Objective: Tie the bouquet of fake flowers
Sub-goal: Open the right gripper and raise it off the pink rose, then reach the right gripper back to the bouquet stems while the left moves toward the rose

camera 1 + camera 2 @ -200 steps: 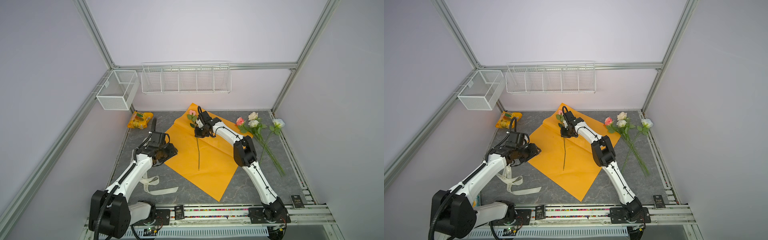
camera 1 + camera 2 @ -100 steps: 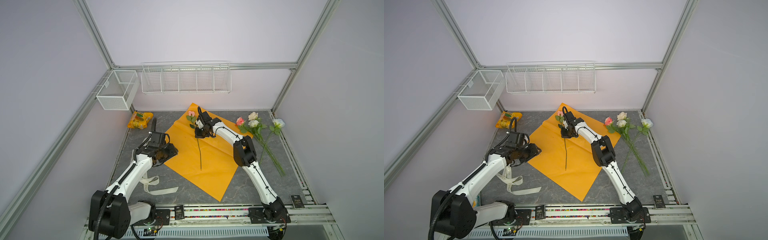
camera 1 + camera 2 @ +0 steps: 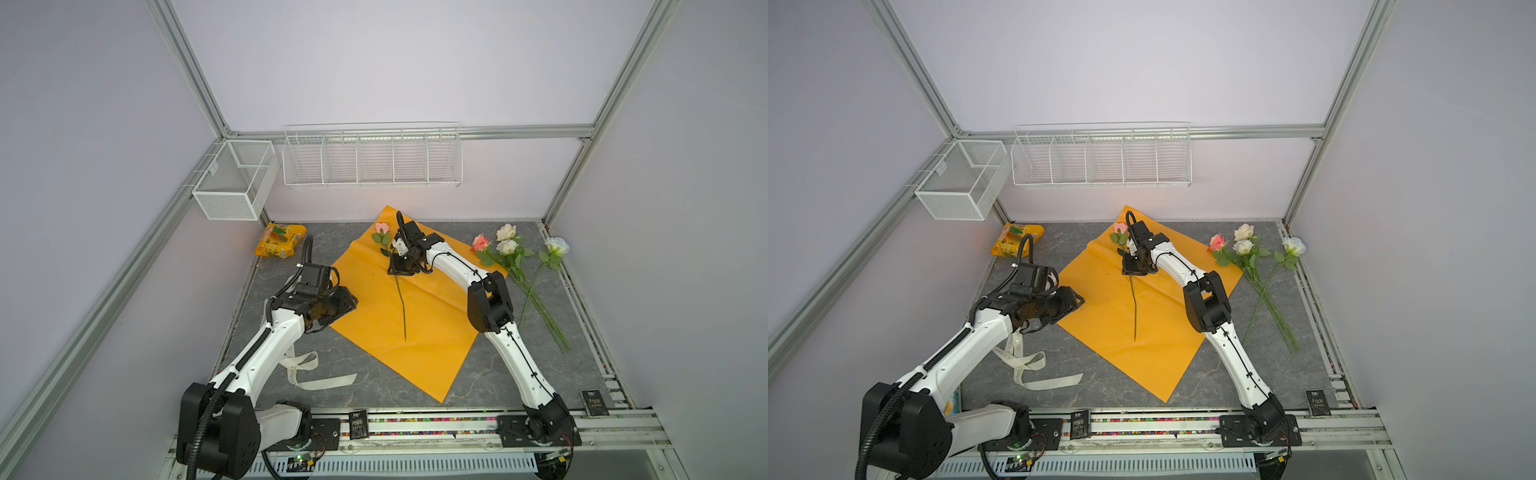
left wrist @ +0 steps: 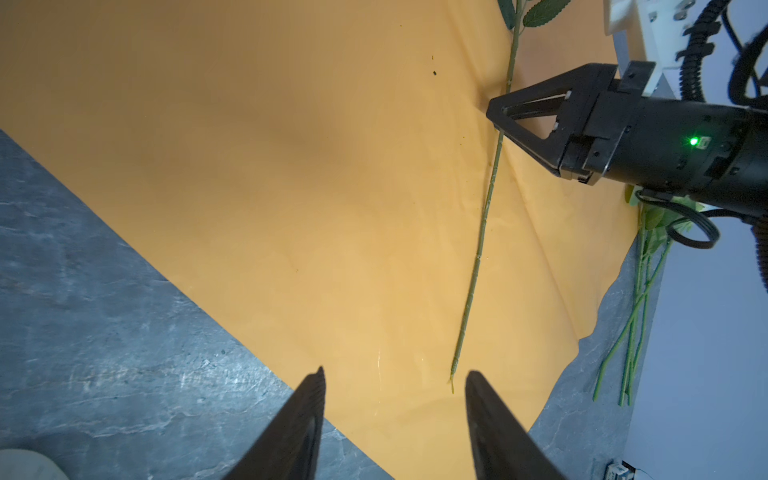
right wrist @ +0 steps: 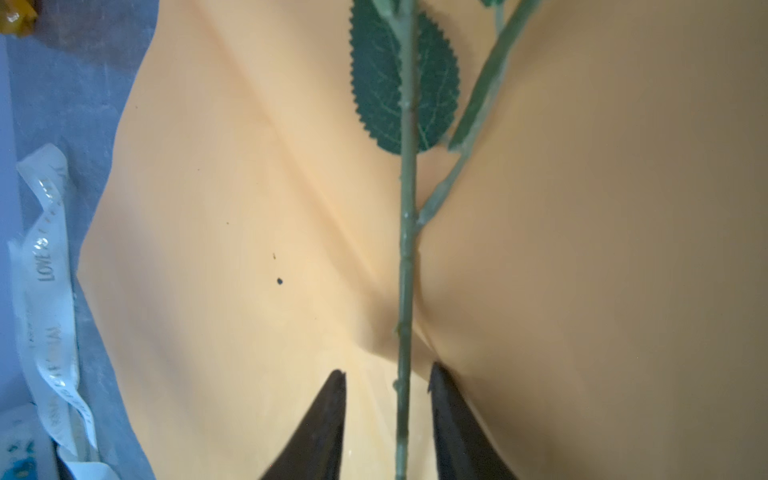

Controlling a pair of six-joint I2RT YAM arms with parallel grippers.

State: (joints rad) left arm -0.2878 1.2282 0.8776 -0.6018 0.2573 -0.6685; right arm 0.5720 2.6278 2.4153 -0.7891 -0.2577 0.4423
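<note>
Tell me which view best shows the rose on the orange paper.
Both top views: the rose shows from bloom to stem tip on the paper. Left wrist shows mostly stem; right wrist, stem and leaf close up.

The right hand point(image 5: 386, 370) stands over the single stem point(image 5: 406, 270) on the orange paper point(image 3: 432, 332). Its jaws are apart, with a narrow gap on each side of the stem. The left hand point(image 4: 395, 372), fingers also spread, sits at the left corner of the paper; from there the sheet is flat and free up to the stem. The ribbon point(image 3: 328, 381) lies on the bench point(image 3: 490, 386) beside the left arm. The loose flowers point(image 3: 515, 266) occupy the right strip, and the snack packet point(image 3: 279, 245) the far left corner. The wire baskets point(image 3: 372, 158) hang on the back wall.
</note>
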